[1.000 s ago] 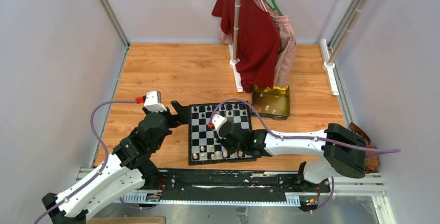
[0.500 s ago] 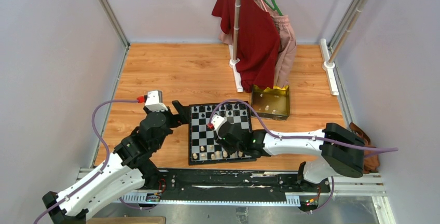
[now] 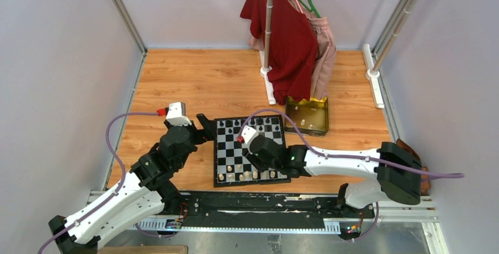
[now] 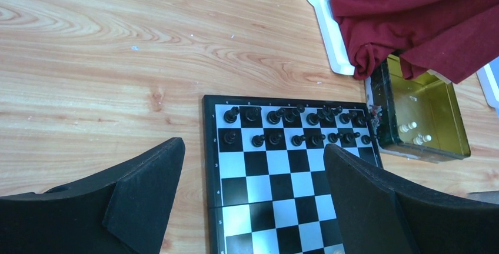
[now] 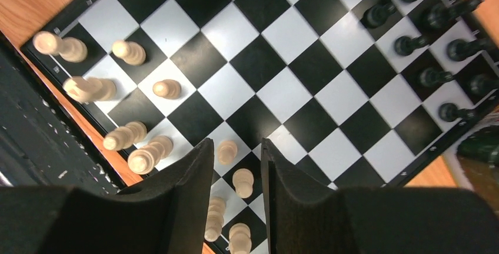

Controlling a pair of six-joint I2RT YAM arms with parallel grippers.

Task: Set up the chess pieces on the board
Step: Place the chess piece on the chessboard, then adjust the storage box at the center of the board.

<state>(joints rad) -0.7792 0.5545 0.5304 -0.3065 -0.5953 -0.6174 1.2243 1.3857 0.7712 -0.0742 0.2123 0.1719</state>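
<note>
— Right gripper (image 5: 235, 143) has spread its fingers since a second ago; a cream pawn (image 5: 226, 151) stands between them (no contact that I can see).
— And the left gripper (image 4: 253, 146)?
— Fingers wide apart, holding nothing. The board (image 4: 288, 207) lies below and ahead of them, black pieces (image 4: 294, 127) beyond the fingertips.
</note>
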